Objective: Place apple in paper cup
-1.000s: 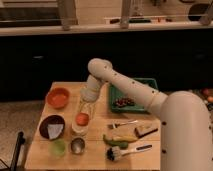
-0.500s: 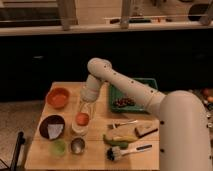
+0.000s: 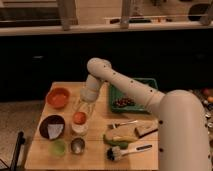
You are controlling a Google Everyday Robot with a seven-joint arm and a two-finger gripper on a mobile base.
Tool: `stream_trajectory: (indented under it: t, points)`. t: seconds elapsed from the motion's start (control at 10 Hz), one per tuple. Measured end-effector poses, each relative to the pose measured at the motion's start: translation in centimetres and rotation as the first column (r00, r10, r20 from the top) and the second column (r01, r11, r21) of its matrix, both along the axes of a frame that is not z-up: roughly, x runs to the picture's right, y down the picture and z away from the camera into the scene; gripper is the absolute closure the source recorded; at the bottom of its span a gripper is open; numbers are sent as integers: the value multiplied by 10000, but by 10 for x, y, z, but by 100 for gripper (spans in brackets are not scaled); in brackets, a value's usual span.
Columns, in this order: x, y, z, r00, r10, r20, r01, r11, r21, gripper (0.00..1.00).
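Apple (image 3: pixel 79 118) hangs above paper cup (image 3: pixel 79 129), tool (image 3: pixel 83 107) above.

Kitchen-type space: long dark counter (image 3: pixel 100 31) behind, wooden table (image 3: pixel 97 159) with bowls (image 3: pixel 58 98), cups (image 3: pixel 57 147), dish brush (image 3: pixel 125 151) beneath the gripper (image 3: pixel 82 110).

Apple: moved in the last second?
Yes. The apple is still above the paper cup, slightly nearer the orange bowl than before; the gripper hangs directly over it.
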State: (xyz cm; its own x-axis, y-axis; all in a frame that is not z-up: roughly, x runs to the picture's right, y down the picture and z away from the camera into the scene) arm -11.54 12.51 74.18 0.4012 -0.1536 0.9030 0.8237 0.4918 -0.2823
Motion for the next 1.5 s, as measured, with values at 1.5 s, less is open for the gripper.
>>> stream_trajectory:
  t: [1.5]
  points:
    - [5, -3, -1, 9998, 62, 167, -64, 9999, 139, 20]
